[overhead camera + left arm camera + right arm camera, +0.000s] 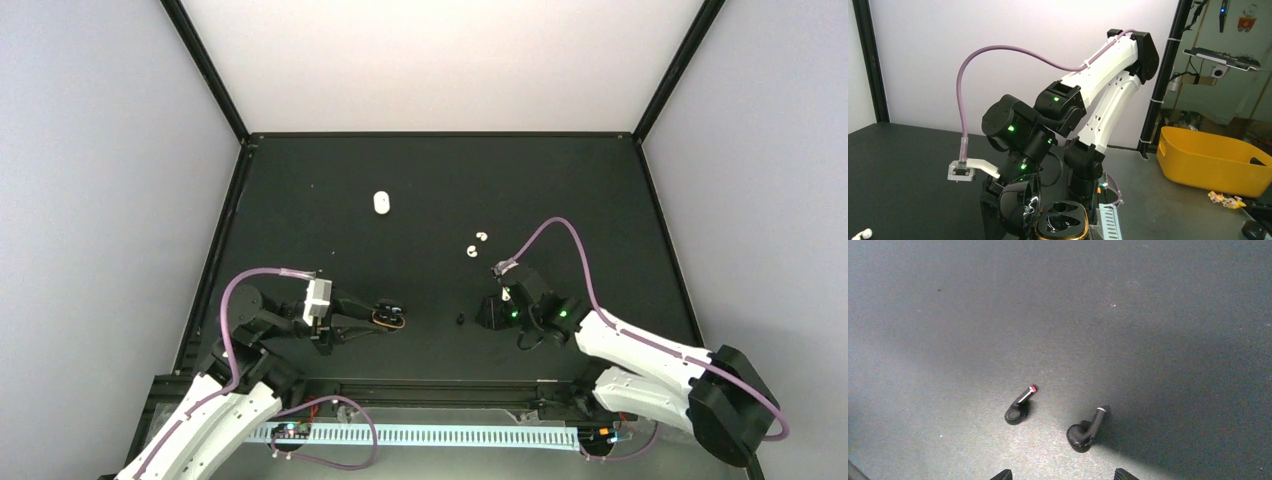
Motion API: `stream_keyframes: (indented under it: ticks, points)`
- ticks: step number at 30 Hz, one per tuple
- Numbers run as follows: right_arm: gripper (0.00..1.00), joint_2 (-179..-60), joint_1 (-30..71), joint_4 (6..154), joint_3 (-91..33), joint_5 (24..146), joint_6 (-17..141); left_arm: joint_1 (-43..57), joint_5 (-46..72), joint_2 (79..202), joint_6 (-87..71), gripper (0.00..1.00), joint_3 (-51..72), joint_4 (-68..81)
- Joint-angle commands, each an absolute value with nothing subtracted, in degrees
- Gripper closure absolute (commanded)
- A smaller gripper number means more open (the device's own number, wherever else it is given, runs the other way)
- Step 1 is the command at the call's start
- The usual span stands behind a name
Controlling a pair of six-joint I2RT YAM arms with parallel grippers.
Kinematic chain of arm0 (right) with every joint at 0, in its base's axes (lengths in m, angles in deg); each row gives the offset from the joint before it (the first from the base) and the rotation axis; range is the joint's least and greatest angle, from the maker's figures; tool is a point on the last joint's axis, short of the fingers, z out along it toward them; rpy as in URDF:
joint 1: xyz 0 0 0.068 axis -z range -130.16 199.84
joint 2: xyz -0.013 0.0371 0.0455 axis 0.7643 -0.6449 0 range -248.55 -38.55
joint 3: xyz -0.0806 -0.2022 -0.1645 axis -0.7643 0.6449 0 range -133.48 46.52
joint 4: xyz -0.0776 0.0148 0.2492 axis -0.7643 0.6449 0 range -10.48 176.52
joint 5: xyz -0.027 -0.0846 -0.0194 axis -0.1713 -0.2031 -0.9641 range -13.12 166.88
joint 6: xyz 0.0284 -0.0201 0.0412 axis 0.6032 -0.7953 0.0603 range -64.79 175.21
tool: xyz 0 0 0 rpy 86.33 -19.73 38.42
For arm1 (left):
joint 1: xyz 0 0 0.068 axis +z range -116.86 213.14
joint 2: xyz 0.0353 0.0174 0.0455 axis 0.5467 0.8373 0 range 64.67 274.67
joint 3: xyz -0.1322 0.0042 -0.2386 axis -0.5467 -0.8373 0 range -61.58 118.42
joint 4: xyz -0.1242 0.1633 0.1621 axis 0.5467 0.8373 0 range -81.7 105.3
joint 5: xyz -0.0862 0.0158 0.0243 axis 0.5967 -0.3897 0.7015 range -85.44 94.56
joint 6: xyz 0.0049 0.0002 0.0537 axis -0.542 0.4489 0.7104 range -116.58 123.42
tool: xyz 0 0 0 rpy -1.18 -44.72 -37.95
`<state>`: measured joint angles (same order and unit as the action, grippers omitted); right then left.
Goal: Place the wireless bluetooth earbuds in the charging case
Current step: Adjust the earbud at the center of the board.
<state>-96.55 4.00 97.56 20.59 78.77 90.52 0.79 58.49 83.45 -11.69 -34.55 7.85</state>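
Observation:
My left gripper (378,318) is shut on the black charging case (1063,223). The case has a gold rim, its lid (1020,205) stands open, and both of its wells show dark. Two black earbuds (1020,408) (1086,432) lie on the black table just ahead of my right gripper (1064,475). That gripper is open, and its fingertips (1002,474) sit at the bottom edge of the right wrist view. The right-hand bud lies in line with the gap. From above, one black bud (459,319) shows left of the right gripper (490,312). Two white earbuds (483,237) (470,251) lie farther back.
A white oval case (380,203) lies toward the back of the table. One white earbud (863,233) shows at the lower left of the left wrist view. The right arm (1098,90) fills that view, and a yellow bin (1213,160) stands off the table beyond it.

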Motion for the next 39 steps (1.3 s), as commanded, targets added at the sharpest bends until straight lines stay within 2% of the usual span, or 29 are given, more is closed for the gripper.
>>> stream_keyframes:
  ticks: [1, 13, 29, 39]
  points:
    - [0.48, -98.38, 3.71, 97.31, 20.99, 75.85, 91.13, 0.62, 57.59, 82.57, -10.43, 0.98, -33.73, 9.15]
    - [0.52, -104.70, 3.71, 95.10, 19.26, 74.89, 89.64, 0.63, 56.95, 82.51, -9.42, 0.99, -33.45, 10.03]
    - [0.57, -111.77, 3.78, 86.41, 17.16, 82.39, 93.80, 0.67, 56.26, 82.60, -9.18, 0.99, -33.54, 10.00]
    - [0.57, -112.96, 3.77, 84.75, 14.53, 82.31, 94.03, 0.65, 55.90, 82.55, -8.97, 0.99, -33.55, 10.25]
